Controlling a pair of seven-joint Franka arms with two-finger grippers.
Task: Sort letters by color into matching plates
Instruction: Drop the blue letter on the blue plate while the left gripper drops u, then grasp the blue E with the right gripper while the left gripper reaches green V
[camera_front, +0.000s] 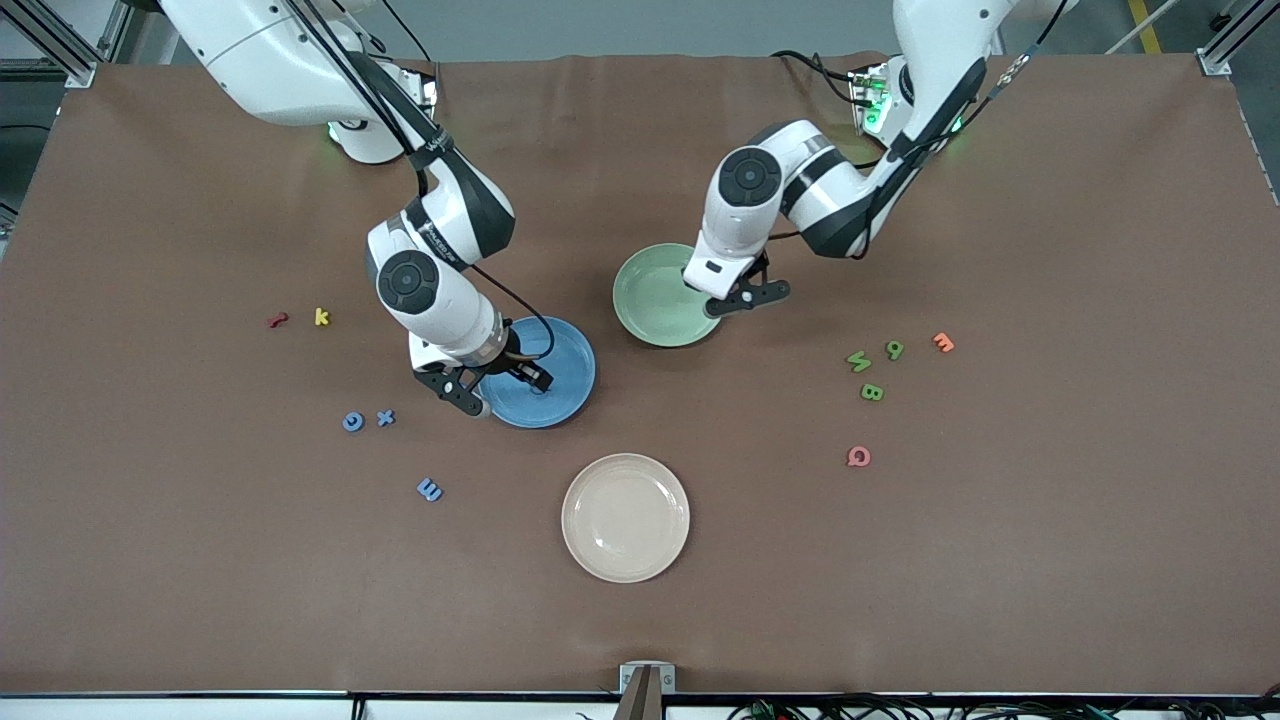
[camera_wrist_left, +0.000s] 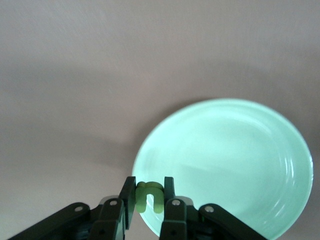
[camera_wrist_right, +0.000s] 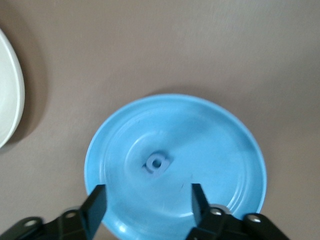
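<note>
On the surface nearest the camera, blue letters (camera_front: 429, 489) wait beside my right arm's end; green letters (camera_front: 872, 392) lie toward my left arm's. My right gripper (camera_wrist_right: 145, 202) hangs wide over the blue plate (camera_front: 570, 385), a blue letter (camera_wrist_right: 157, 163) lying in it. My left gripper (camera_wrist_left: 149, 196) pinches a green letter (camera_wrist_left: 149, 196) over the green plate's (camera_front: 640, 300) rim. They seem light, soft foam; I'd pinch the flat edges gently.

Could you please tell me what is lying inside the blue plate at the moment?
One small blue letter lies near the middle of the blue plate, below the open right tool. In the front view that arm covers part of the plate, hiding the letter there.
</note>
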